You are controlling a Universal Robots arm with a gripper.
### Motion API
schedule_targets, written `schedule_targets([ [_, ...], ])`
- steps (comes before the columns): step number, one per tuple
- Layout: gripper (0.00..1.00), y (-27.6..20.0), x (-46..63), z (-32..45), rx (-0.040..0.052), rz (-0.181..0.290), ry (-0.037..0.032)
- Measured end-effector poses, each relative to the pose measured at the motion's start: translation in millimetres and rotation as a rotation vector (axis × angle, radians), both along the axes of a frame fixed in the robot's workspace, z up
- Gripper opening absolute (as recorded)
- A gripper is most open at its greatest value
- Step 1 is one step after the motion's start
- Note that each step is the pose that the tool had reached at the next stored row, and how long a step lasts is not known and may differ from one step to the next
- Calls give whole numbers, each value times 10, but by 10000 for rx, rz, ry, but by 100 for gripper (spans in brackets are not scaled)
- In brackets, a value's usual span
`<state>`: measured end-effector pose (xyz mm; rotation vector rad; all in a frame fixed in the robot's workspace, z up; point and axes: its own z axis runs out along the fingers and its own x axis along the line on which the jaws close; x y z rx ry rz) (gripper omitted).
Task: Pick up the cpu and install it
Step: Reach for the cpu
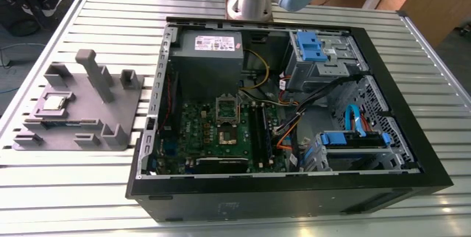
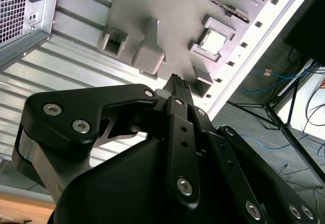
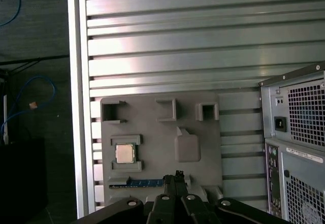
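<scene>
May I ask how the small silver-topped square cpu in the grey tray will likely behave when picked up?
The small square silver-topped cpu looks thin and flat, so probably stiff and light. Its shiny metal top may be slippery. Lying flat in the grey plastic tray, it should not roll.

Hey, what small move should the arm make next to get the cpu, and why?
Probably shift the pincer sideways until it is over the cpu. The cpu lies in its recess on the grey tray, and the shut, empty pincer hangs above the tray off to one side of it.
</scene>
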<state>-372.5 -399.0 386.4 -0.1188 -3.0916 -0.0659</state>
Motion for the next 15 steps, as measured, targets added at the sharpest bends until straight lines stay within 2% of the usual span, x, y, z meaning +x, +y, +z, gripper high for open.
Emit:
schedule_targets([
  [15, 11, -20, -44, -99, 0, 1, -24],
])
